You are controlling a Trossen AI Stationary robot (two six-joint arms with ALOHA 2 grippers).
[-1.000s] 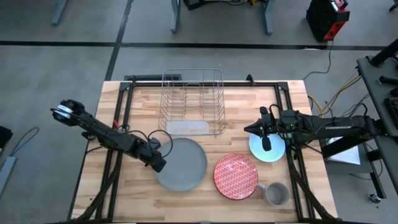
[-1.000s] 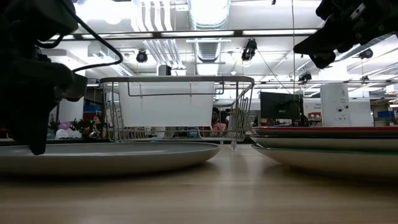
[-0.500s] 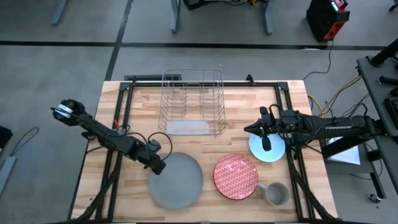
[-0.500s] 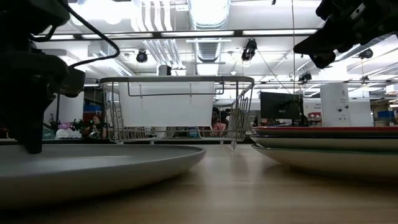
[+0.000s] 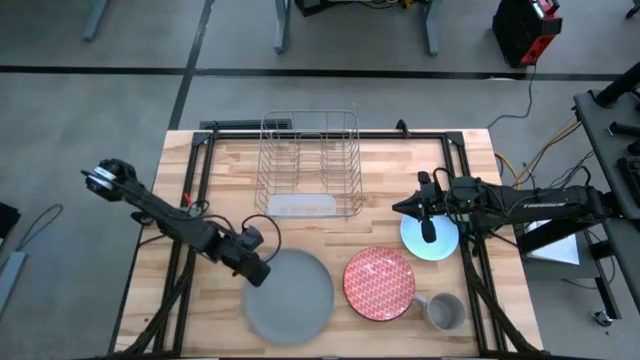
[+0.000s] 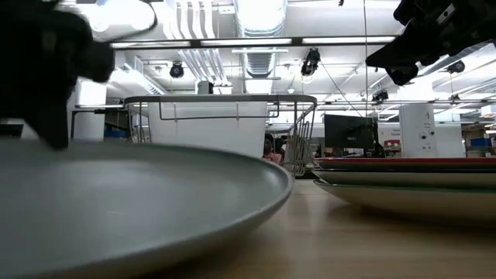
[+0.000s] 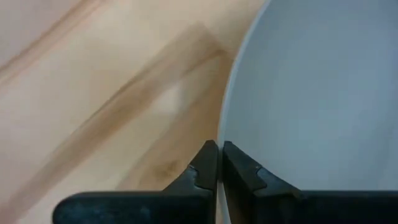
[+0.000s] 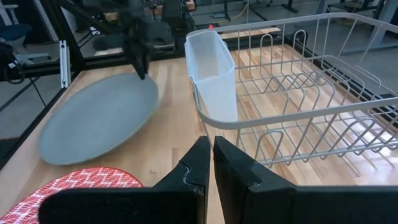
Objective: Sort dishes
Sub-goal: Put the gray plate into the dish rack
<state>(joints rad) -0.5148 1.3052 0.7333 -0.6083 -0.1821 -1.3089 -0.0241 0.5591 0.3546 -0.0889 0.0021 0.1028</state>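
The left gripper (image 5: pixel 256 270) sits at the front left of the table (image 5: pixel 330 215), its two fingers (image 7: pixel 205 163) pinched together on the rim of the large grey plate (image 5: pixel 290 295). In the left wrist view that rim runs straight into the narrow slit between the fingers. The grey plate lies near the table's front edge, and in the low view its near side (image 6: pixel 139 201) fills the foreground and looks tilted up from the wood, though how far it is lifted cannot be told.

Behind it, at the back middle of the table, stands the wire dish rack (image 5: pixel 308 160) with a white cup holder (image 8: pixel 212 74) on its front side.

Just right of the grey plate lies the red patterned plate (image 5: pixel 379 283), on top of other plates and apart from the grey one. A grey mug (image 5: pixel 443 312) stands just beside the red plate, toward the front right corner.

Farther right, the right gripper (image 5: pixel 428 228) hovers above the light-blue plate (image 5: pixel 430 240), which rests near the table's right edge. Its fingers (image 8: pixel 198 163) are pressed together with nothing between them.
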